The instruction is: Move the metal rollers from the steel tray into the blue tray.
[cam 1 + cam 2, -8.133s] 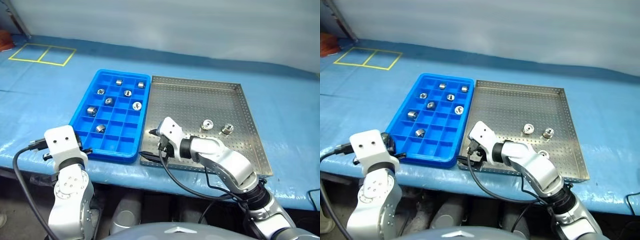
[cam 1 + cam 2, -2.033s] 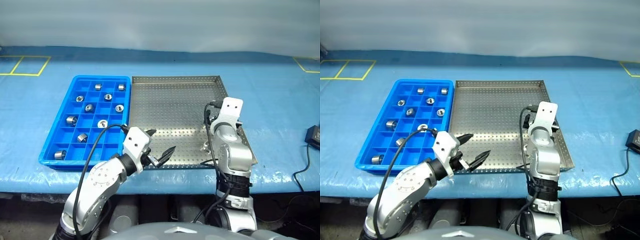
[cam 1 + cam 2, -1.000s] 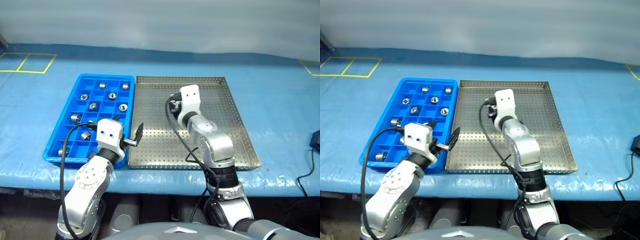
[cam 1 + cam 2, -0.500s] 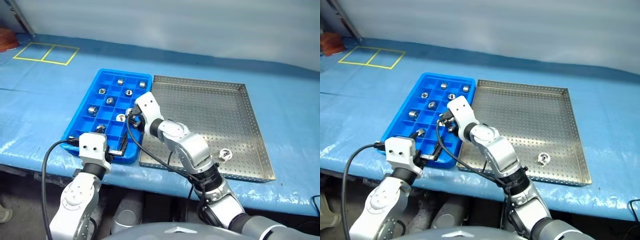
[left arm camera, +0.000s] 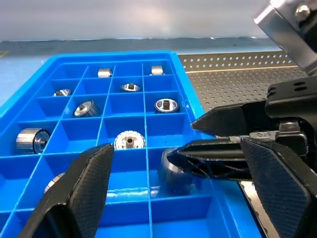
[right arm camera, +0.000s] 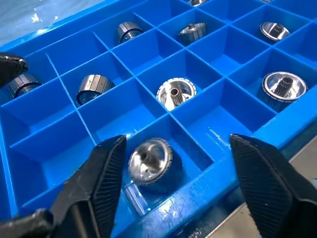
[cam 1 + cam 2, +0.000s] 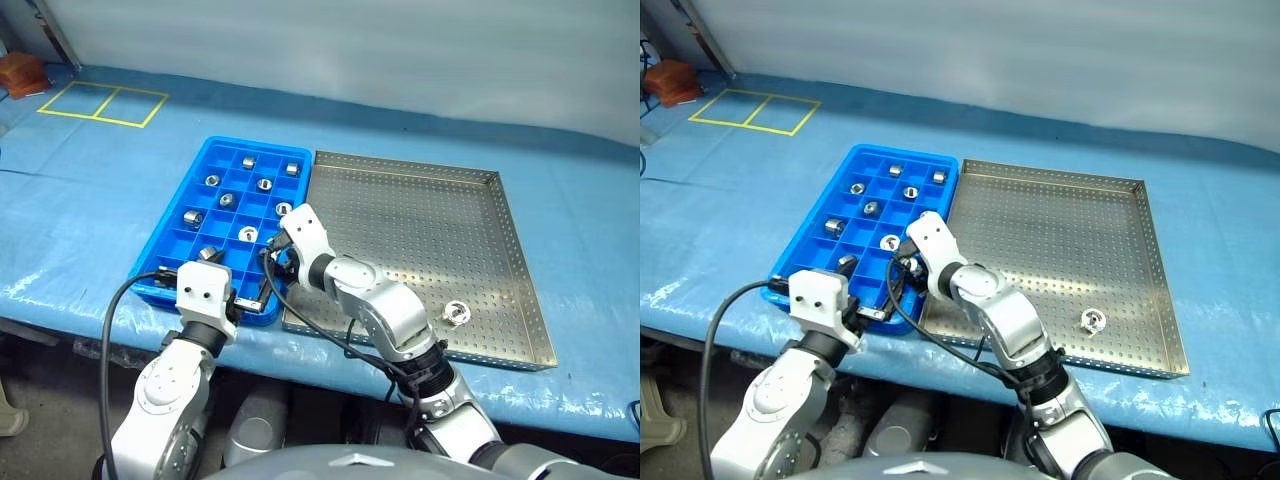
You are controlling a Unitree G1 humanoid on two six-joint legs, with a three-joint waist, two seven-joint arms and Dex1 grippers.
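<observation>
The blue tray [image 7: 258, 146] holds several metal rollers [image 7: 248, 234], each in its own compartment. My right gripper [image 6: 177, 144] hangs open over a near compartment on the tray's right side. One roller [image 6: 150, 158] lies on that compartment's floor between the spread fingers, touching neither. The left wrist view shows that same roller [image 5: 171, 168] under the right gripper's black fingers [image 5: 223, 121]. My left gripper [image 7: 250, 297] is open at the blue tray's front edge, holding nothing. One roller [image 7: 455, 313] lies in the steel tray [image 7: 430, 225] near its front right.
Both trays sit side by side on a blue table cover, close to its front edge. Yellow tape squares [image 7: 100, 103] and an orange object [image 7: 22, 72] are at the far left. Black cables trail from both wrists over the tray fronts.
The right gripper came from the steel tray to the blue tray's near compartments, opened, and let a roller drop into a compartment. The camera view swung left. The left gripper opened wider.
</observation>
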